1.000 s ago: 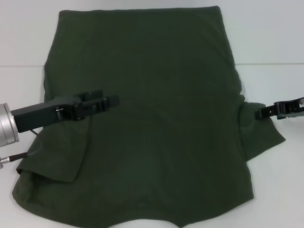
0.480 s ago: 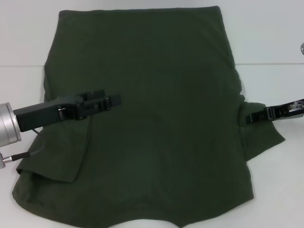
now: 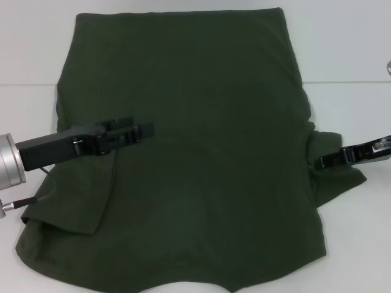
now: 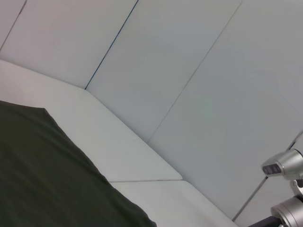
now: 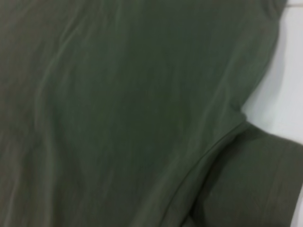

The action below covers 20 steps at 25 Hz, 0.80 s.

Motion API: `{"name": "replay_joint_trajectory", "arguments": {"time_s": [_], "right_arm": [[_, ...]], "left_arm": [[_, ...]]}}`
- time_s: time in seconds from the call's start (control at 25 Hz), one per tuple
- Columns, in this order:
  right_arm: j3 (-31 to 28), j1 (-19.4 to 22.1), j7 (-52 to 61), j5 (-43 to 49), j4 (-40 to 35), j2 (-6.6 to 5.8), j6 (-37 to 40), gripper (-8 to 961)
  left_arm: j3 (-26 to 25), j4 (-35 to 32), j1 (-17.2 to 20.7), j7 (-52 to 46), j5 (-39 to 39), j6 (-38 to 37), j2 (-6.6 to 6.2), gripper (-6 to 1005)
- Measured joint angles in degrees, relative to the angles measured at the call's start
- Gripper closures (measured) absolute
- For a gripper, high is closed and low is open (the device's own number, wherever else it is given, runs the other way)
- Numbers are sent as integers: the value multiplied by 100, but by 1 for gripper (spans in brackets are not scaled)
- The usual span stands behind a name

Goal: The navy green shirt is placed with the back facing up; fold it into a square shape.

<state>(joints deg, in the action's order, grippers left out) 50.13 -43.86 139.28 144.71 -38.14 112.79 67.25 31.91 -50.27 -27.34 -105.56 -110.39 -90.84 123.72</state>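
The navy green shirt [image 3: 201, 134] lies spread flat on the white table [image 3: 348, 49], plain side up, with its hem at the far end. Its left sleeve [image 3: 73, 195] is folded inward over the body, while the right sleeve [image 3: 333, 177] still sticks out sideways. My left gripper [image 3: 146, 129] hovers over the left part of the shirt's body. My right gripper [image 3: 319, 162] is at the right sleeve, close to the armpit seam. The right wrist view is filled with shirt fabric [image 5: 118, 109] and the sleeve seam [image 5: 213, 146]. A corner of the shirt [image 4: 47, 179] shows in the left wrist view.
Bare white table surface [image 3: 360, 244] lies to the right of the shirt and a narrow strip of table [image 3: 24, 104] to its left. Grey wall panels [image 4: 189, 71] stand behind the table. Part of the right arm [image 4: 284, 189] shows in the left wrist view.
My right gripper has moved inward and down from the sleeve's outer edge onto the sleeve near the armpit. The left gripper and the shirt have stayed where they were.
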Motion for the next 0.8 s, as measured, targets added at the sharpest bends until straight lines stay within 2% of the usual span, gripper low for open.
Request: {"name": "replay_joint_trajectory", "arguments": {"time_s": [0.36,0.56,0.8], "right_arm": [[-14,-38,19,24,72,62,-159,164],[-15,-46,205,30,94,55,-153,178],[-3,-6,282,34,79,27,-179,294]], "left_arm": [[7,0,0,-13,53,-20,11,186],[2,-1,6,-13,116,-21,12,186],[6,-1,5,-11,139,-40,12,186]]}}
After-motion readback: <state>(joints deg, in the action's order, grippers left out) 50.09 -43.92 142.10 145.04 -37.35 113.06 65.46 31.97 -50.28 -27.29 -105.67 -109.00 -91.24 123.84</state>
